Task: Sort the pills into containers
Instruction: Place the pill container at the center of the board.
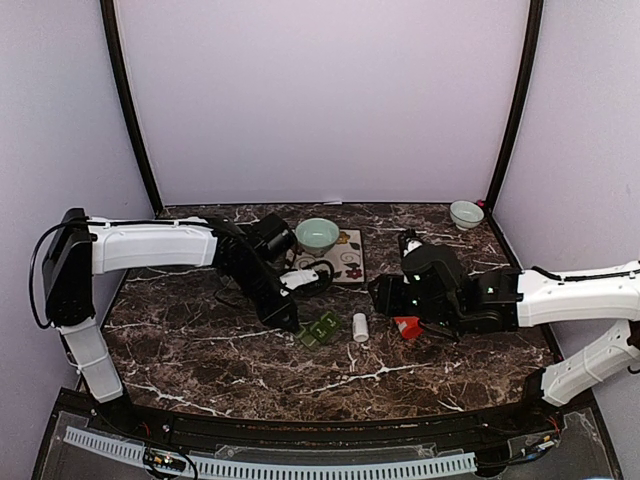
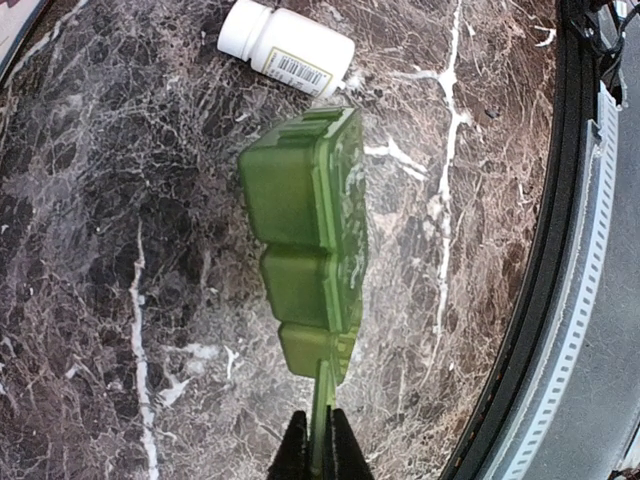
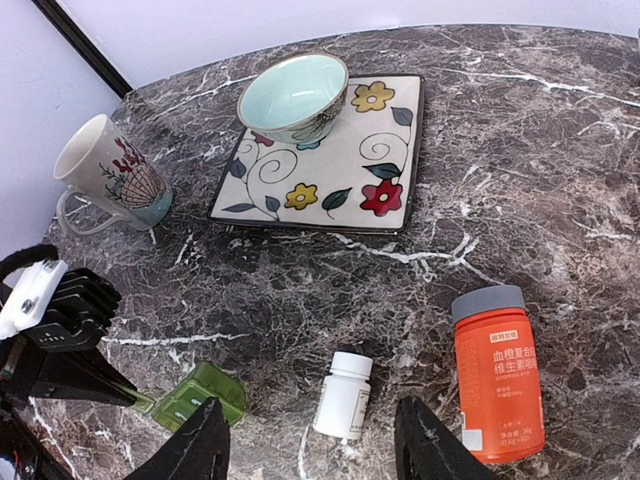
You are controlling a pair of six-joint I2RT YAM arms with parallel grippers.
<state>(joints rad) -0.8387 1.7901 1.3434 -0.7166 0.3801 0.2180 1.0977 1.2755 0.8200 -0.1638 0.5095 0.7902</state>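
Note:
The containers are a small green pill box [image 2: 300, 230] with three compartments, held above the dark marble table [image 1: 200, 350]. It also shows in the top view as the pill box [image 1: 322, 328] and in the right wrist view as the pill box [image 3: 195, 395]. My left gripper [image 2: 320, 445] is shut on a thin green flap at the box's near end. My right gripper [image 3: 315, 450] is open, and a white bottle [image 3: 343, 395] lies on its side just ahead, between the fingers. No loose pills show in any view.
An orange bottle [image 3: 497, 375] with a grey cap lies right of the white bottle [image 1: 360, 327]. A pale green bowl [image 3: 293, 95] rests on a flowered square plate [image 3: 385, 150]. A mug [image 3: 105, 175] stands at the left. A small bowl [image 1: 466, 213] sits back right.

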